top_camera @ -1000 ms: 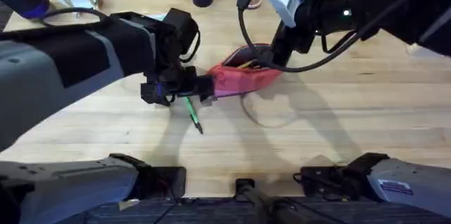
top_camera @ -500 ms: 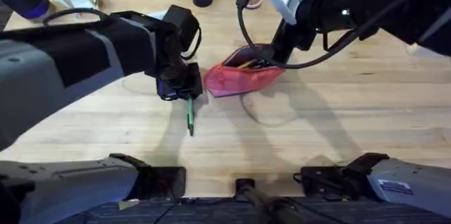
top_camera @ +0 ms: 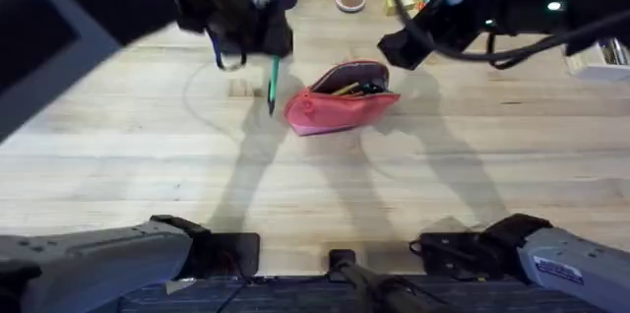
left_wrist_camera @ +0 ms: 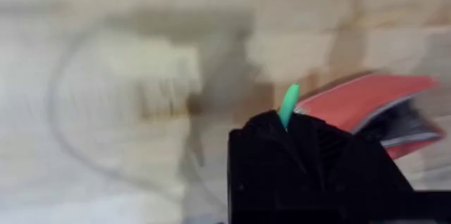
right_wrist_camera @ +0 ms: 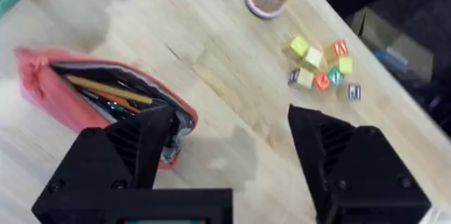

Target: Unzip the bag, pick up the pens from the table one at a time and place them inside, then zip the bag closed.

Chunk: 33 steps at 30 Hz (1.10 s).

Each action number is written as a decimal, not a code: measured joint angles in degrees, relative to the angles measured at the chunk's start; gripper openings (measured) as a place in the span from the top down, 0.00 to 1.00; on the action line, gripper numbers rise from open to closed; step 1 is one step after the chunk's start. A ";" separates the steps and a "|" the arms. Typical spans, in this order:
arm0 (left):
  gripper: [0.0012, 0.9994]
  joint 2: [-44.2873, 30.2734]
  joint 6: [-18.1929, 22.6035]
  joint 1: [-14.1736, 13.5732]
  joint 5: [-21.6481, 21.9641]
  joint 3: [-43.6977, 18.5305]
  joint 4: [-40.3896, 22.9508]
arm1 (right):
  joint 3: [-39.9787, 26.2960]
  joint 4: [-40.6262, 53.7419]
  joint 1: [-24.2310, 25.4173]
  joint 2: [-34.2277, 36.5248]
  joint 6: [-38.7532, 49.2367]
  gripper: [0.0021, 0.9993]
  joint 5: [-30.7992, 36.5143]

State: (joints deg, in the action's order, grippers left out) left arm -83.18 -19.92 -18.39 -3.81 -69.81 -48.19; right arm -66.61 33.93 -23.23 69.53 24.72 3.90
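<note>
Left hand [top_camera: 264, 49] blurred, gripping green pen [top_camera: 272, 87].

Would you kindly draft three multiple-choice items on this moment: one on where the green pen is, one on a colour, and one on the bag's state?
1. Where is the green pen?
A. Lying on the table
B. Held in the left gripper, hanging tip down
C. Inside the bag

2. What colour is the bag?
A. Pink-red
B. Blue
C. Black

3. What state is the bag's zipper in?
A. Fully closed
B. Open, with contents showing
C. Torn off

Answers:
1 B: the overhead view shows the pen hanging from the left gripper, beside the bag.
2 A: the overhead and right wrist views both show pink-red fabric.
3 B: the right wrist view shows the mouth gaping with a yellow-orange pen inside, while the right gripper stands open above it.
</note>
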 joint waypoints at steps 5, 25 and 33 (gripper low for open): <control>0.96 0.85 6.13 0.00 -0.14 -7.69 0.93 | 0.00 4.53 1.74 -3.37 -5.93 0.00 0.15; 0.96 -4.52 28.88 -11.32 -17.30 -10.92 12.56 | 0.00 12.44 1.78 -15.07 -9.78 0.00 -1.63; 0.96 -12.71 32.72 -13.84 -21.00 -10.92 12.77 | 0.00 13.36 1.78 -16.43 -9.96 0.00 -1.80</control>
State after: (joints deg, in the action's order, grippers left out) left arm -95.89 12.80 -32.24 -24.81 -80.73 -35.42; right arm -66.61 47.28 -21.45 53.10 14.76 2.10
